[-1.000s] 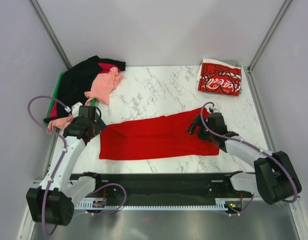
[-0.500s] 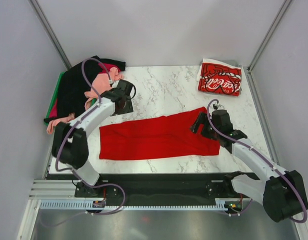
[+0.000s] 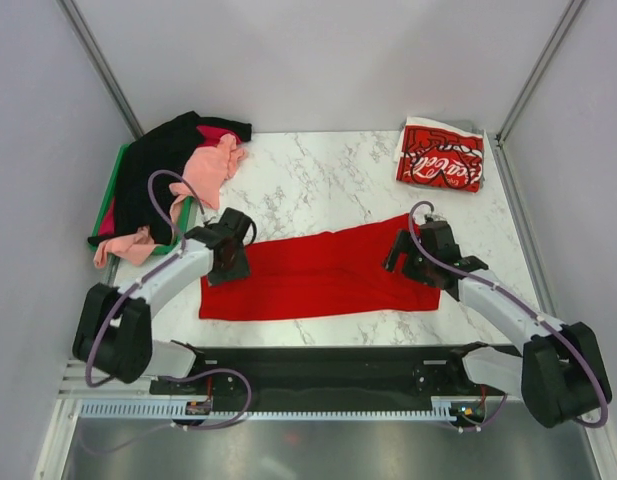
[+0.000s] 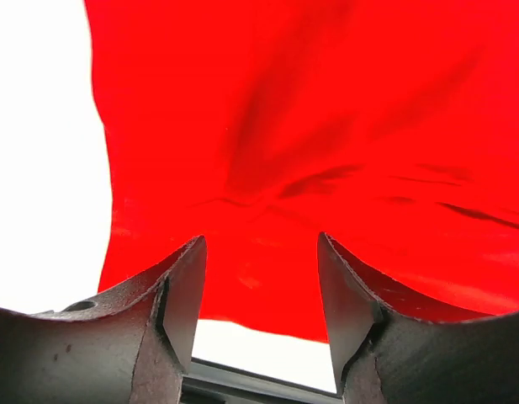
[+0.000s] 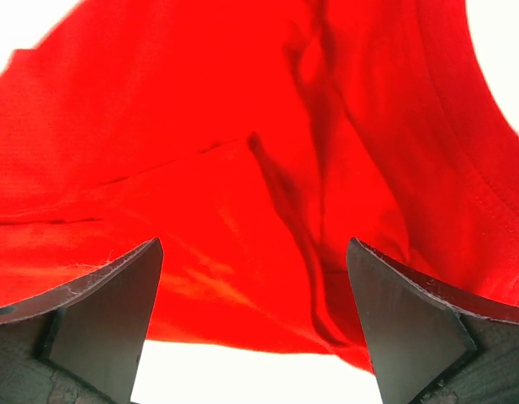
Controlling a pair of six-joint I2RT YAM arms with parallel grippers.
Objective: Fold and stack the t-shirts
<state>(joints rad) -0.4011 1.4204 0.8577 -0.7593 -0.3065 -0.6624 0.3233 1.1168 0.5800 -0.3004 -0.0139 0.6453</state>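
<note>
Progress check: Coca-Cola shirt (image 3: 440, 155) folded, parked at far right corner of worktop (image 3: 318, 185), so one down. Plain red shirt (image 3: 318, 272) mid-worktop, lying as long strip, half-folded I reckon. Left jaws open over its left end, right jaws open over its right end, nothing gripped. Black, pink, magenta heap (image 3: 158, 175) on green tray (image 3: 184, 218) far left — not folded, plenty left.

A robot lab booth: plain pale walls (image 3: 318, 60) and metal corner posts (image 3: 102, 68) stand beyond the fingers (image 4: 171, 295), a marble-pattern table (image 3: 318, 180) lies under them, and a slotted metal rail (image 3: 318, 409) runs along the near edge.
</note>
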